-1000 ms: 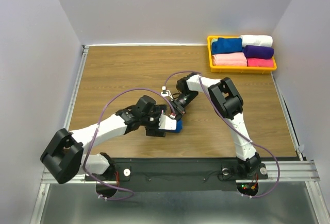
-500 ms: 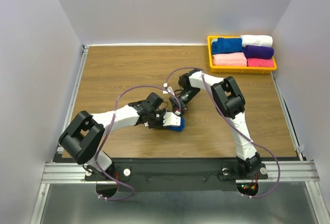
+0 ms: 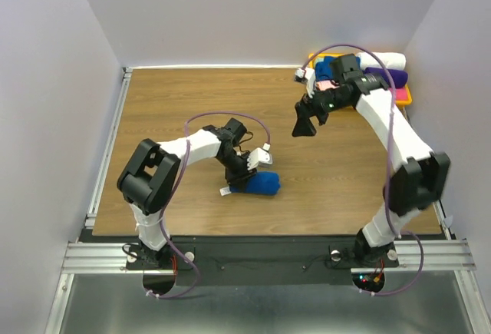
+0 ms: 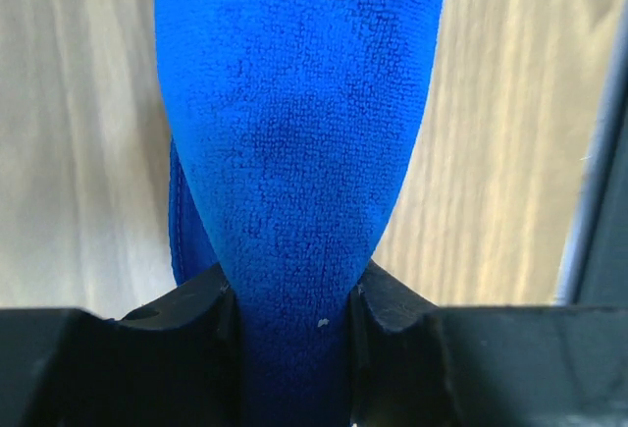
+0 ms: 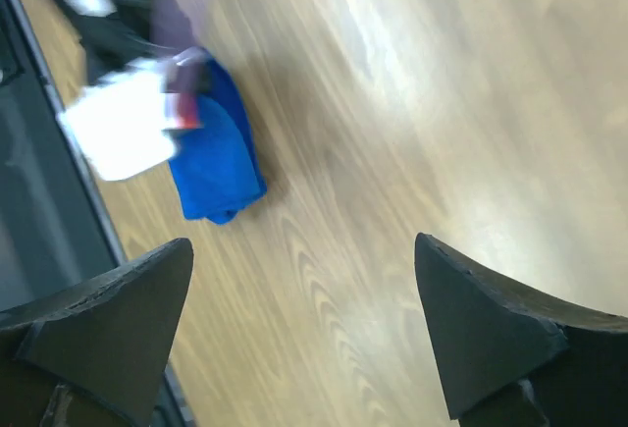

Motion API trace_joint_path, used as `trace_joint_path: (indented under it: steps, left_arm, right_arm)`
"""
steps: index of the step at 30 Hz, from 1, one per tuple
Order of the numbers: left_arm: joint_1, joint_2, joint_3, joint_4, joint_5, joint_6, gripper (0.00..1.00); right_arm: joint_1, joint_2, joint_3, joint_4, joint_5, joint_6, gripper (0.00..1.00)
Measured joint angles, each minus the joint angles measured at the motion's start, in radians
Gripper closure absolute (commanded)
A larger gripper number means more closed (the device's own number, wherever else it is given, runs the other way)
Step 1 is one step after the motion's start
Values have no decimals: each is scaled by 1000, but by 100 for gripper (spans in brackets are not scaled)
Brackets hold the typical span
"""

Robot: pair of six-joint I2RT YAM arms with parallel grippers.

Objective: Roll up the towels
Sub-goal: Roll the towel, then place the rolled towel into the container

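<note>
Lower middle of the top view, the soft royal-blue cloth towel sat on the brown wood-grain table as a chunky roll, fuzzy-looking up close. The left gripper had one end pinched between its fingers. The right gripper hung just right of centre, jaws spread wide.

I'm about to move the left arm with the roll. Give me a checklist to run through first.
1. Grip: left hand clamped on the blue towel: ok.
2. Shape: towel in a compact roll: ok; tightness cannot tell.
3. Free hand: right hand open, empty: ok.
4. Clearance: right hand apart from the towel, above bare table: ok.
5. Space: free slot in the yellow tray: cannot tell, partly hidden.
</note>
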Motion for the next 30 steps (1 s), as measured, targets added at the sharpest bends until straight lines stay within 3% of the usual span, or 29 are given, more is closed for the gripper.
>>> trace_joint_path:
  steps: [5,10,17,24,30]
  left_arm:
    - [14,88,80,-89,107,-25,92]
    - [51,185,150,-178,232,-39,92]
    - [95,273,203,-278,336,-26,92]
    - [116,320,215,-352,393,-10,92]
    - [124,362,241,-425,420,34,92]
  right_arm:
    - [97,-197,-85,78,130,-5,4]
    - [313,-277,-310,175,363,-8,7]
    - [616,-290,-512,277,594,12,9]
    - [765,-232,-552,448,760,36,8]
    - [834,-165,-613,547,803,33,5]
